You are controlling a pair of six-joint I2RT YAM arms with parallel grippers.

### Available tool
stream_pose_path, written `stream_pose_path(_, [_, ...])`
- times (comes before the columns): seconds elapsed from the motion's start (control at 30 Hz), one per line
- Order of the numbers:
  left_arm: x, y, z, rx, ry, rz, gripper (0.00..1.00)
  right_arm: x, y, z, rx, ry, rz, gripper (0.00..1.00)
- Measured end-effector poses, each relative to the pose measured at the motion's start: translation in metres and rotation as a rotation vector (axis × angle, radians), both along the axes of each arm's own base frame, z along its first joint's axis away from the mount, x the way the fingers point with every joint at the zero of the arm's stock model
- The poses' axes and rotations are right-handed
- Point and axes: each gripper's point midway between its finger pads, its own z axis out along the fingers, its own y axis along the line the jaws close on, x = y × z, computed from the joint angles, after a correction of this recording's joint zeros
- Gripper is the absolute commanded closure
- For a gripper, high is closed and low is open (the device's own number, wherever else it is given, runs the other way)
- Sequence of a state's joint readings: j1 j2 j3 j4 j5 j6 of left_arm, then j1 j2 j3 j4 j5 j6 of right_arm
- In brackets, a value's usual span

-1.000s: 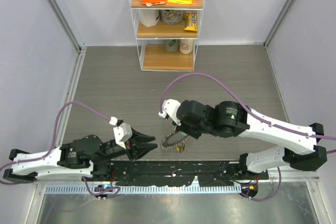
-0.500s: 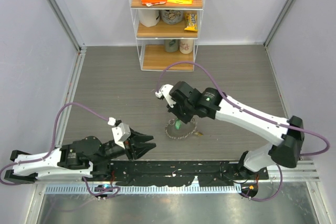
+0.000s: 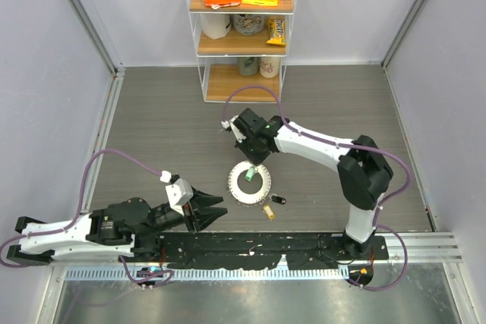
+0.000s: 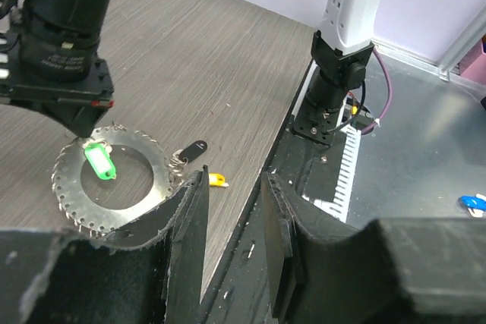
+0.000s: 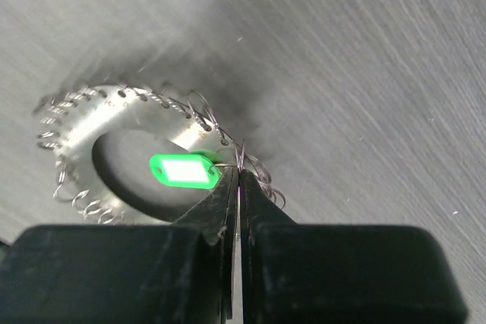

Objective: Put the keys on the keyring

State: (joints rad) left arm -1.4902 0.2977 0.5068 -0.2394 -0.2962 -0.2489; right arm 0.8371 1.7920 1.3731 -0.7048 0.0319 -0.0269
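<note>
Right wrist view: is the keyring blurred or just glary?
Right wrist view: the large round silvery metal keyring is blurred, worst at its left edge, and the green-headed key glares white at its centre; left wrist view: both sharp; top view: sharp but small.

Robotics lab test cell. Grey wood-grain tabletop [image 3: 167, 134] boxed in by plain pale-lilac wall panels [image 3: 45, 73] on aluminium corner posts [image 3: 83, 17]. Black slotted mounting rail [image 3: 250, 246] along the near edge carries two white-and-black robot arms [image 3: 311, 144] (purple cables trailing). White-framed wooden shelf unit [image 3: 241, 72] holds snack packets and mugs.
</note>
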Motion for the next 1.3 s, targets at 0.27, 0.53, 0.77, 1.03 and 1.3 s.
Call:
stream_pose_path(0.27, [0.004, -0.009, -0.013, 0.064, -0.012, 0.013, 0.59, 0.052, -0.004, -0.034, -0.006, -0.015, -0.158, 0.61])
stream_pose_path(0.53, [0.008, -0.015, -0.026, 0.123, -0.015, 0.035, 0.54, 0.079, -0.021, -0.011, 0.029, -0.131, -0.260, 0.29])
stream_pose_path(0.77, [0.018, -0.011, -0.016, 0.133, -0.042, 0.085, 0.23, 0.060, -0.037, 0.078, 0.210, -0.286, -0.308, 0.05])
stream_pose_path(1.03, [0.039, 0.002, 0.020, 0.097, -0.073, 0.216, 0.00, 0.046, -0.085, 0.161, 0.371, -0.523, -0.495, 0.05])
stream_pose_path(1.3, [0.045, 0.001, 0.013, 0.164, -0.078, 0.254, 0.00, 0.021, -0.121, 0.171, 0.398, -0.578, -0.576, 0.05])
